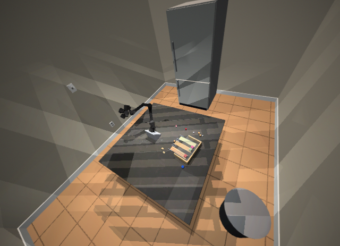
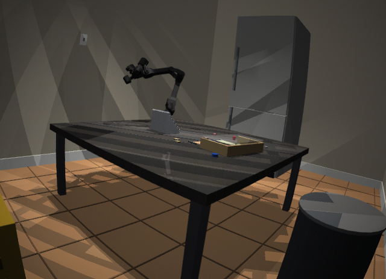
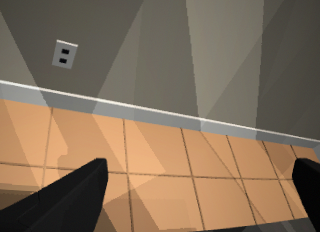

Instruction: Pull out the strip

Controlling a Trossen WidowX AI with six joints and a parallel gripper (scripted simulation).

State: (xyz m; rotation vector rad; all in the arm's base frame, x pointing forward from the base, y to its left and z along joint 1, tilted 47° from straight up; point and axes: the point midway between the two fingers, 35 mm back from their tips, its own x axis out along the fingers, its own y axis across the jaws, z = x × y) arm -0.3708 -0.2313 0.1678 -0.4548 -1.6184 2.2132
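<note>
A shallow wooden tray [image 1: 195,152] [image 2: 246,149] lies on the dark table [image 1: 153,180] [image 2: 131,151]. It holds several coloured strips side by side [image 1: 183,145], with small cubes [image 1: 185,155] [image 1: 192,146] resting near their ends. No label can be read at this size. My gripper [image 1: 122,111] [image 2: 128,74] [image 3: 202,168] is open and empty. It is raised high off the table's far left edge, pointing away from the tray at the wall and floor.
Small loose pieces lie around the tray, among them a blue one [image 1: 182,166] [image 2: 214,154] and a red one [image 1: 185,128] [image 2: 233,137]. The arm's grey base [image 1: 152,134] [image 2: 161,122] stands on the table. A fridge [image 1: 196,51] stands behind and a round bin [image 1: 245,213] beside.
</note>
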